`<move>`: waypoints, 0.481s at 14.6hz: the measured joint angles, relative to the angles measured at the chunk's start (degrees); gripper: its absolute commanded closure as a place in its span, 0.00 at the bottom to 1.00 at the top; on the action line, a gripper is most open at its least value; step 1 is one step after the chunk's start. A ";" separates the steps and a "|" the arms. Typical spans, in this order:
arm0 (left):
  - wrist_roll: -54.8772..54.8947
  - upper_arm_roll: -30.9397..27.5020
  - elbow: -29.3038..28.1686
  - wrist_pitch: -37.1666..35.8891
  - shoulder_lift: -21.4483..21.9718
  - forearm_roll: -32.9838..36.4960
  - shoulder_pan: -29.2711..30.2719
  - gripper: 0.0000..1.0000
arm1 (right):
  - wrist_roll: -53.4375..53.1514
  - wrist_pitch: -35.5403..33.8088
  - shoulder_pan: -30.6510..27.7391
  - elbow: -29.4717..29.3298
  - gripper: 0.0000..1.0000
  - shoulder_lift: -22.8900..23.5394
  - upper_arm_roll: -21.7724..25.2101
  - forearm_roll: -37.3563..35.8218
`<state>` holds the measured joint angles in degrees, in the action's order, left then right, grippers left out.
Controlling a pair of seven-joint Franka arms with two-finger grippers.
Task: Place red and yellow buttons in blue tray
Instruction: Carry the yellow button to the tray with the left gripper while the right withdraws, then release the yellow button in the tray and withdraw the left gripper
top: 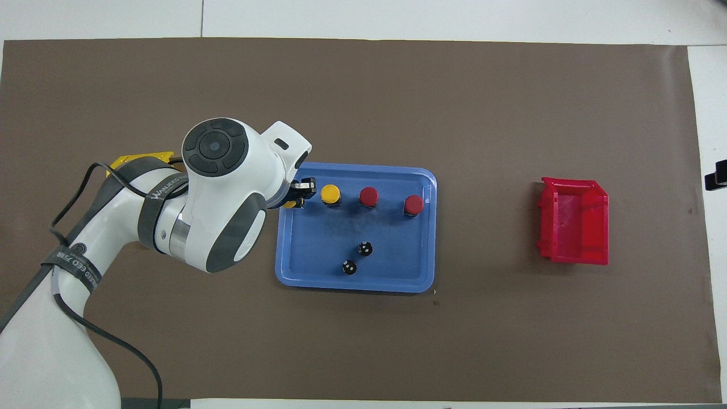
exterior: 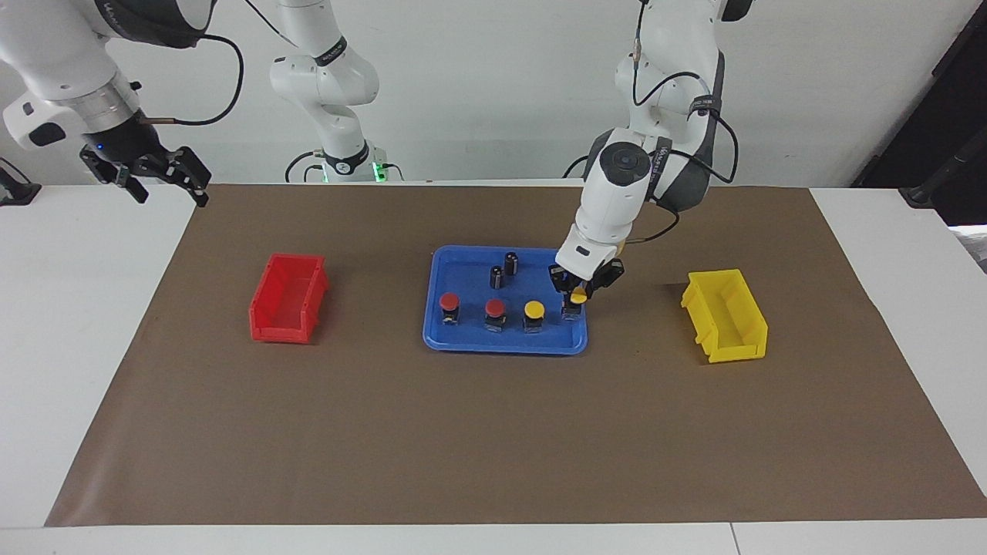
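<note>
The blue tray [exterior: 505,347] lies mid-table on the brown mat; it also shows in the overhead view [top: 355,287]. In it stand two red buttons [exterior: 449,302] [exterior: 495,310] and one yellow button [exterior: 533,311] in a row along the edge farther from the robots. My left gripper [exterior: 577,295] is low over the tray's corner toward the left arm's end. It is shut on the cap of the second yellow button [exterior: 577,297], whose black base [exterior: 570,312] is clear of the tray floor. My right gripper [exterior: 146,173] is open and empty, raised over the table's right-arm end.
Two dark capless cylinders [exterior: 510,263] [exterior: 496,277] stand in the tray nearer the robots. A red bin [exterior: 289,301] sits toward the right arm's end. A yellow bin [exterior: 725,316] sits toward the left arm's end, mostly hidden under the left arm in the overhead view [top: 142,158].
</note>
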<state>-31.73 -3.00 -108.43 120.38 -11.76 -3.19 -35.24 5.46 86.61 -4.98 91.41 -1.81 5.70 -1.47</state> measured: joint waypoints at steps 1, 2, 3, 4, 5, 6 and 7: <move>-0.09 -0.01 -0.01 0.01 0.00 0.00 -0.32 0.98 | 0.00 -0.03 0.06 0.00 0.00 0.12 -0.01 0.00; -0.16 -0.01 -0.11 0.12 0.00 0.00 -0.52 0.99 | 0.00 -0.03 0.09 0.00 0.00 0.22 -0.04 0.00; -0.19 -0.01 -0.50 0.60 -0.07 0.00 -0.56 0.98 | 0.00 -0.03 0.11 0.00 0.00 0.28 -0.10 0.02; -0.19 -0.03 -1.08 1.61 -0.29 0.00 -0.55 0.98 | 0.00 -0.03 0.12 0.00 0.00 0.28 -0.19 0.02; -0.19 -0.03 -1.62 2.45 -0.64 0.00 -0.55 0.93 | 0.00 -0.04 0.12 -0.01 0.00 0.28 -0.26 0.02; -0.19 -0.04 -1.97 3.08 -1.10 0.00 -0.55 0.72 | 0.00 -0.05 0.12 -0.01 0.00 0.28 -0.30 0.02; -0.19 -0.04 -2.15 3.70 -1.51 0.00 -0.55 0.40 | 0.00 -0.06 0.12 -0.01 0.00 0.28 -0.32 0.02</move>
<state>-31.92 -3.04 -110.59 124.08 -13.27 -3.19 -35.79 5.46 86.56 -4.85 91.40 -1.53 5.38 -1.45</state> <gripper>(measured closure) 0.590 0.000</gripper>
